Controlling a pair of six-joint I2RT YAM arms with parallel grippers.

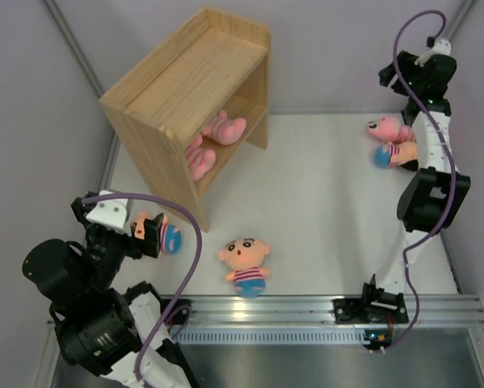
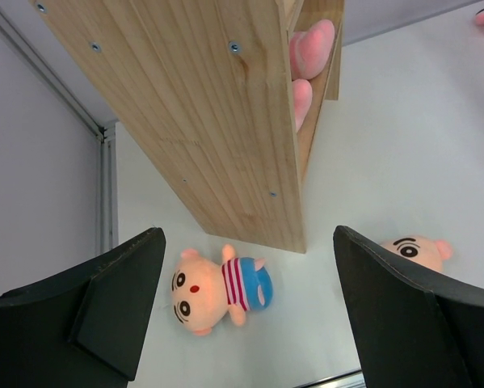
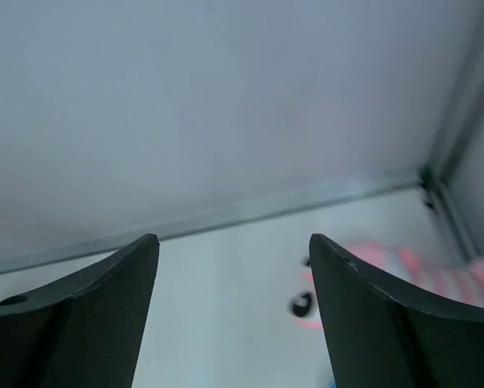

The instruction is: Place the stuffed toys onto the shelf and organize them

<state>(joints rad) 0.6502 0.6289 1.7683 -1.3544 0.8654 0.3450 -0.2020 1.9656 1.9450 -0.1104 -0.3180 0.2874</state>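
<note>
The wooden shelf [image 1: 189,77] stands at the back left, with two pink toys [image 1: 223,128] [image 1: 199,158] lying on its inner board. My left gripper [image 1: 150,234] is open and hovers over a peach toy in blue shorts [image 1: 169,238], which lies on the table by the shelf's near corner. In the left wrist view that toy [image 2: 217,289] lies below and between my open fingers [image 2: 248,233]. A second peach toy [image 1: 246,267] lies in the front middle. A pink toy [image 1: 385,128] and a peach toy [image 1: 395,153] lie at the far right. My right gripper [image 1: 393,79] is open and empty above them.
The shelf's side panel [image 2: 209,121] fills the top of the left wrist view, close to my left fingers. The right arm's links [image 1: 431,198] stand over the right edge of the table. Walls close in the back and both sides. The pink toy [image 3: 371,275] shows blurred in the right wrist view.
</note>
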